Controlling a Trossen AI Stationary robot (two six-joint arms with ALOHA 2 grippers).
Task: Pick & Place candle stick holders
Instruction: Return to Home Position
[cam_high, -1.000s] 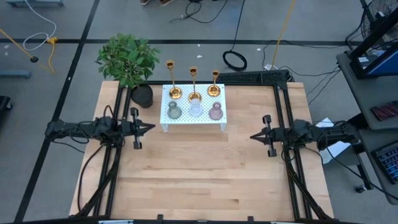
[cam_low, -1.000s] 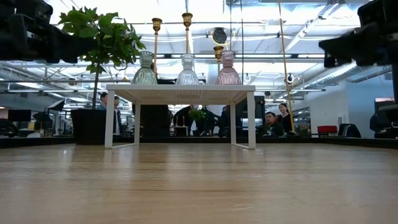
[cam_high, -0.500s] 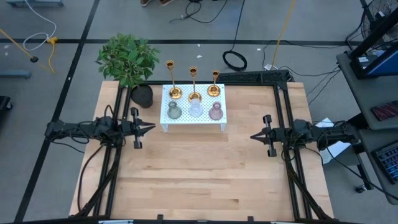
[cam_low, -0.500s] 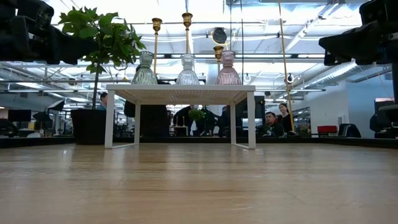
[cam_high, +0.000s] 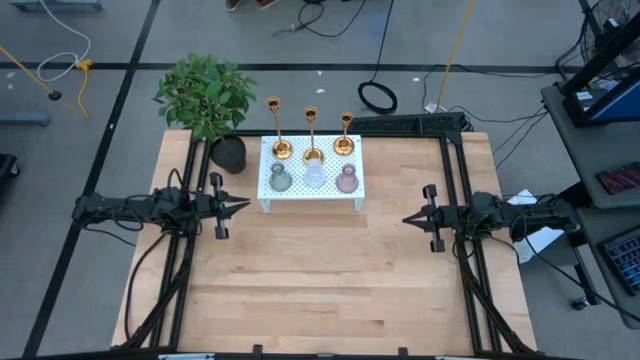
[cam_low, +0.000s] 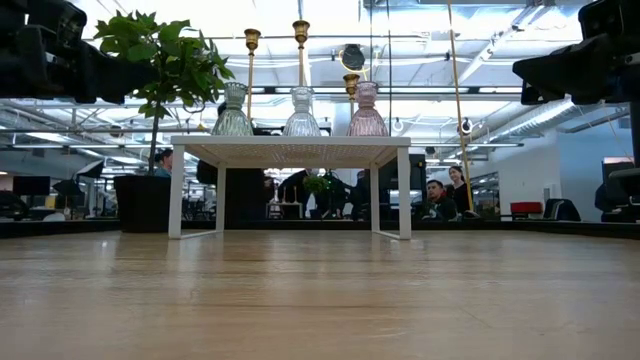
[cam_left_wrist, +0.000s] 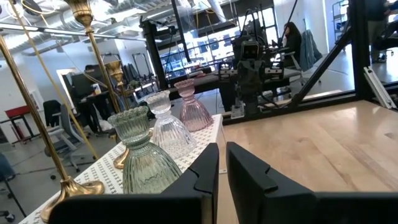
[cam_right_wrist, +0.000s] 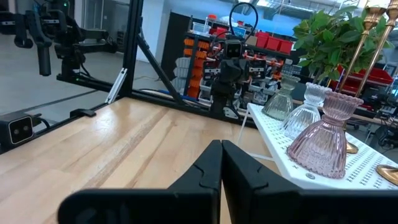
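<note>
Room: workshop floor with loose cables around the black frame; in the low view, people (cam_low: 437, 198) sit far beyond the table's back edge.
Table (cam_high: 320, 280): pale wooden planks seen from straight above, with one arm at either side.
Left arm (cam_high: 130, 208): stretched level at 9 o'clock of the table, pointing toward 3 o'clock. Its left hand (cam_high: 238, 205) hangs clear of the wood, well apart from the shelf. The fingers are pressed together with only a thin slit between them, gripping nothing.
Right arm (cam_high: 510, 218): mirrored at 3 o'clock, pointing toward 9 o'clock. Its right hand (cam_high: 408, 218) is also raised off the wood, fingers pressed together at the tips, gripping nothing.
Plant (cam_high: 205, 92): leafy green, in a dark pot (cam_high: 229, 154) at 11 o'clock of the table, just beside the shelf's 9 o'clock end.
Shelf (cam_high: 296, 193): small white perforated stand on four legs at 12 o'clock of the table. All six holders stand upright on it.
Back row: plant-side gold candlestick (cam_high: 283, 150), middle gold candlestick (cam_high: 313, 157), shortest gold candlestick (cam_high: 344, 147) at the 3 o'clock end.
Front row: green holder (cam_high: 281, 179), clear holder (cam_high: 314, 177), pink holder (cam_high: 347, 179). Each stands at 6 o'clock of a candlestick; they are side by side and not touching.
</note>
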